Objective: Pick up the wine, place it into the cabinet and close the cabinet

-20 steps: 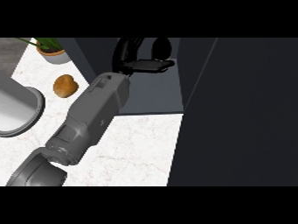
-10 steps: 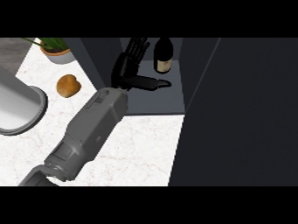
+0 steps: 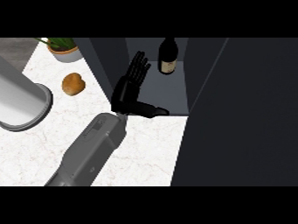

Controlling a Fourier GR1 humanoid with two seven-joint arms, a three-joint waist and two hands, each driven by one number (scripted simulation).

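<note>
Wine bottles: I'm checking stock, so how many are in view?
1. The wine bottle stands inside the open cabinet, beyond the open hand. Others may be hidden deeper.

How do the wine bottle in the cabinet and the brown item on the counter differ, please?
The wine bottle is dark, tall and narrow with a pale label; the brown item is small, rounded and orange-brown. The bottle stands inside the cabinet, while the brown item lies out on the white counter, near the potted plant. No hand touches either.
</note>
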